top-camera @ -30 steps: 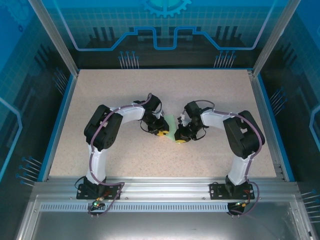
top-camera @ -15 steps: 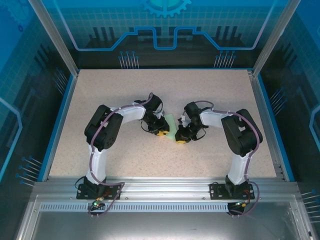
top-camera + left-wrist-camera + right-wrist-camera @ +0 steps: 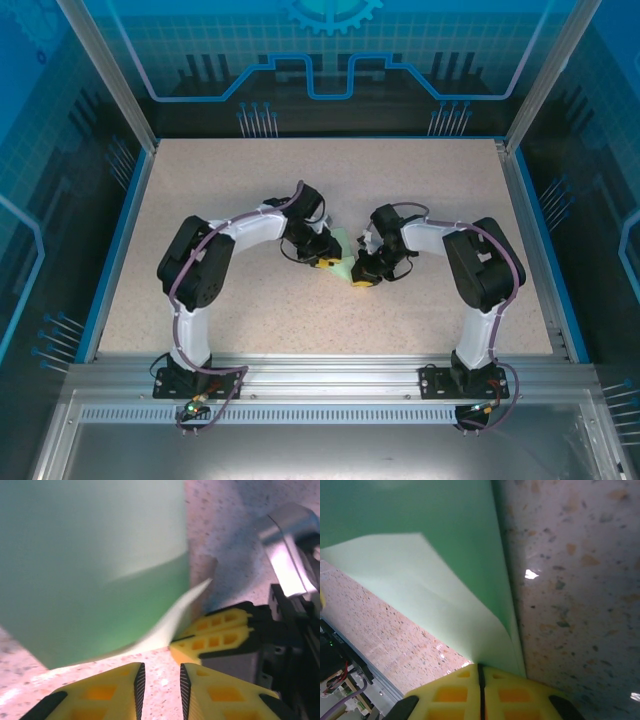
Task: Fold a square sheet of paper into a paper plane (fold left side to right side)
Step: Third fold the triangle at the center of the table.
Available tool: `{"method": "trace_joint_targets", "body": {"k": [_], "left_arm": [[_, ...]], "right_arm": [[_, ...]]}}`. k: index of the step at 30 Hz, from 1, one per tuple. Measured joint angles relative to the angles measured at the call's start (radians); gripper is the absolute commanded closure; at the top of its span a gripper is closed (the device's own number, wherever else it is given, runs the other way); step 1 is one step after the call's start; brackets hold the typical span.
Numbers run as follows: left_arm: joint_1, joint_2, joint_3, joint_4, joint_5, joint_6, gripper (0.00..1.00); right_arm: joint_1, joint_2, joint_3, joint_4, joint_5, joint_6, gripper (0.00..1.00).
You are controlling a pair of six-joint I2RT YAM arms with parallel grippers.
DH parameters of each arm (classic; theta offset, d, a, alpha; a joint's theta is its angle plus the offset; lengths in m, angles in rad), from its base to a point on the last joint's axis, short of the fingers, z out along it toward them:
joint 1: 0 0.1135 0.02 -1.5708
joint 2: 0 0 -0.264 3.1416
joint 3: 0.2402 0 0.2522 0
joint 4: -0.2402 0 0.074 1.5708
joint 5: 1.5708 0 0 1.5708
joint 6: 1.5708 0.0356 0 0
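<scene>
At frame centre, the right gripper [image 3: 481, 672] has just pinched shut on 1 lifted corner of the square sheet of paper [image 3: 343, 262]. The left gripper [image 3: 161, 674] sits beside it, jaws narrowly apart and empty. The left-to-right fold appears under way.

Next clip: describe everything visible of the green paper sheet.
The square sheet of paper is thin, pale mint-green, plain and unmarked. It lies on the speckled table between the two arms, partly folded: one flap lifts and curls over the rest. The right gripper is shut on the raised flap's edge. The left gripper sits beside the sheet, jaws slightly apart, holding nothing.
</scene>
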State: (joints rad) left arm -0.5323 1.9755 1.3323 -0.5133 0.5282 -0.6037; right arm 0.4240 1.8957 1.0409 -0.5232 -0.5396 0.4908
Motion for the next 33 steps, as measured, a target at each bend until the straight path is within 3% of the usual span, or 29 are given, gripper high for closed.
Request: {"method": "trace_joint_targets", "body": {"k": [11,21,33], "left_arm": [[-0.069,0.067,0.029,0.010,0.047,-0.024,0.77],[-0.065,0.092,0.065,-0.020,0.066,-0.027,0.83],[-0.040,0.088,0.002,0.024,0.044,-0.027,0.80]], "right_arm": [[-0.005,0.004,0.001,-0.001,-0.010,0.003,0.94],[-0.007,0.005,0.001,-0.001,-0.013,0.011,0.94],[-0.007,0.005,0.000,0.000,-0.015,0.010,0.94]]}}
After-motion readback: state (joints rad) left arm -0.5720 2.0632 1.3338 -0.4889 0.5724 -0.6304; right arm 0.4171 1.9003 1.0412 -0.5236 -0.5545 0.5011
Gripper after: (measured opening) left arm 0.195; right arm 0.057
